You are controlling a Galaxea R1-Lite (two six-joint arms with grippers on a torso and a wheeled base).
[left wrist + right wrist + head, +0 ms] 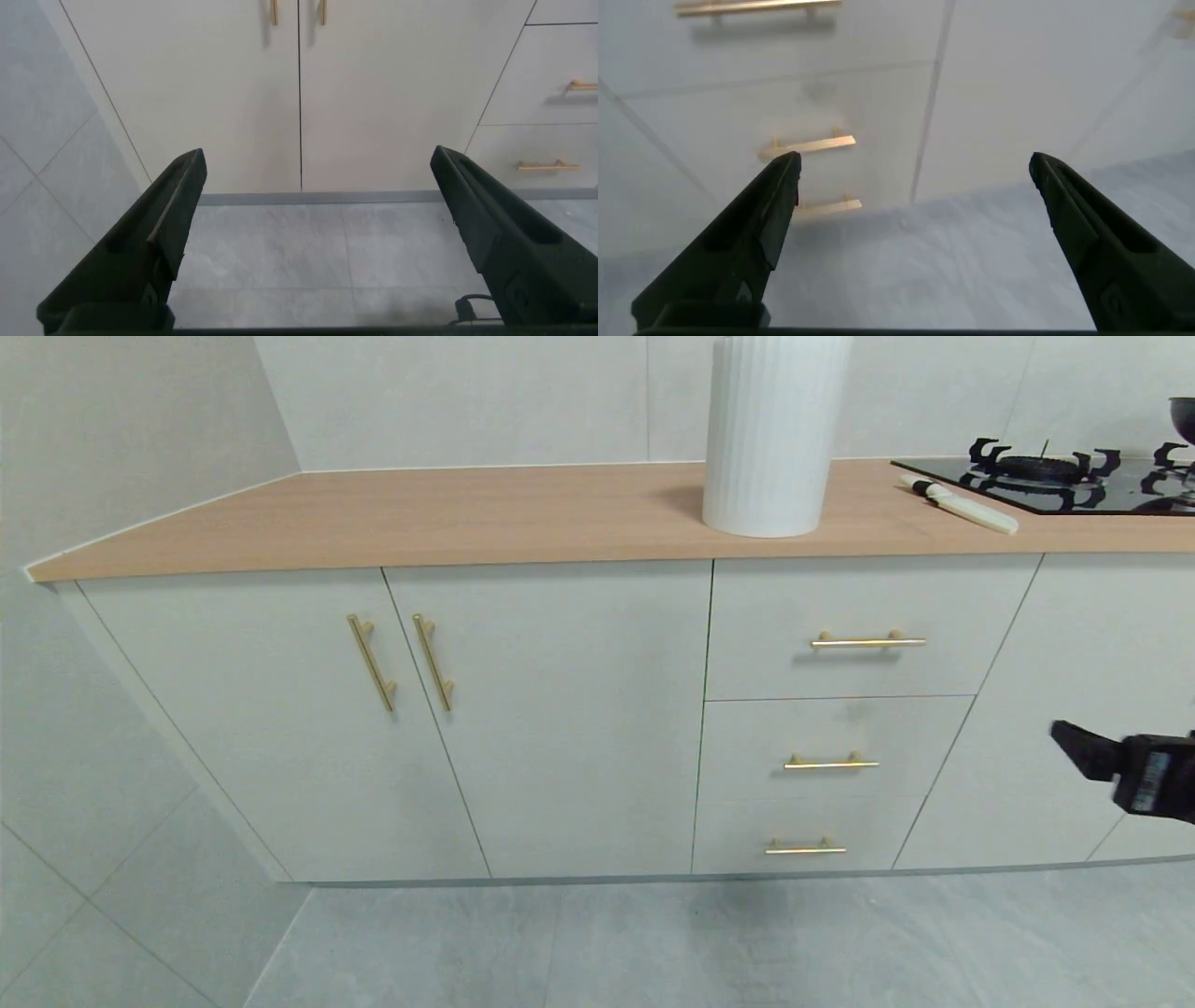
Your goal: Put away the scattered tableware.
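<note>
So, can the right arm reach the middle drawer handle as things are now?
Probably yes: the right gripper is open and faces the drawer fronts, and nothing stands between it and the middle drawer handle.

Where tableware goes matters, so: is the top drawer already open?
No, the top drawer is shut, its front flush with the drawer below.
</note>
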